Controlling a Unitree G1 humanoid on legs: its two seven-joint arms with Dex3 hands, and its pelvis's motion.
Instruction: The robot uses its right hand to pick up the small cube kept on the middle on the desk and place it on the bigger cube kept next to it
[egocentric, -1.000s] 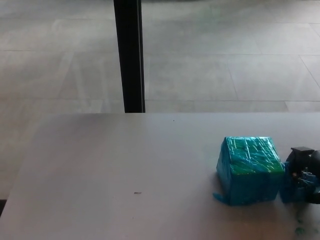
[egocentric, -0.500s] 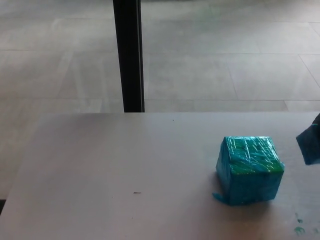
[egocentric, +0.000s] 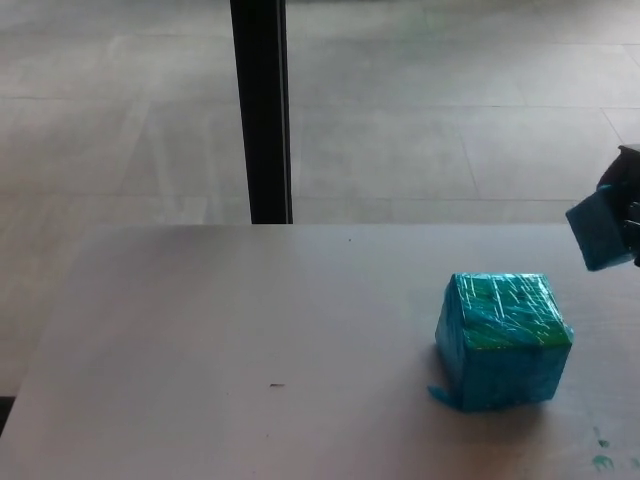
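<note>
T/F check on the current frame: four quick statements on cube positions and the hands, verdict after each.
1. The small cube is lifted off the desk in the right hand. True.
2. The small cube already rests on the big cube. False: it is in the air, up and to the right of it.
3. The big cube sits on the desk. True.
4. The left hand is touching the big cube. False: no left hand is in view.

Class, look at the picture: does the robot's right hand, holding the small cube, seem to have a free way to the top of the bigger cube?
Probably yes. The right hand holds the small cube in the air, above and to the right of the bigger cube, whose top is bare, with nothing between them.
</note>
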